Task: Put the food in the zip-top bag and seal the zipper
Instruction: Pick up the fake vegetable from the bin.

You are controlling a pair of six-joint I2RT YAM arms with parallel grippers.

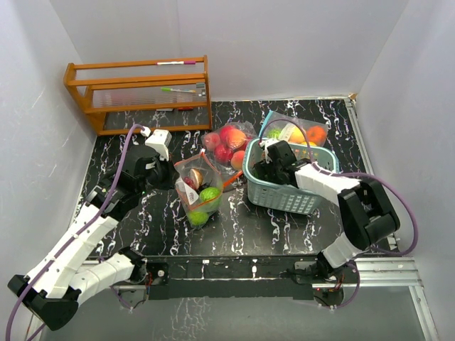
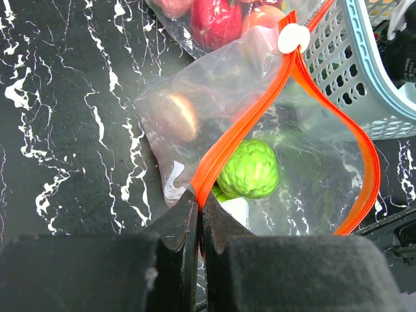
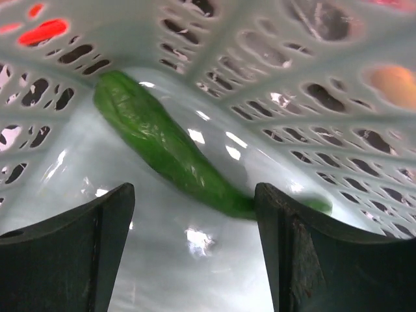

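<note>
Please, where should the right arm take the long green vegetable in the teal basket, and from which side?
Grip the long green vegetable near its middle, coming down from above, the right gripper closing its fingers across the narrow width. It lies flat and slanted on the basket floor, and the basket walls shut off any sideways approach.

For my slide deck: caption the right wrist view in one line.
Open right gripper inside the teal basket, aimed at a long green toy vegetable on its floor.
</note>
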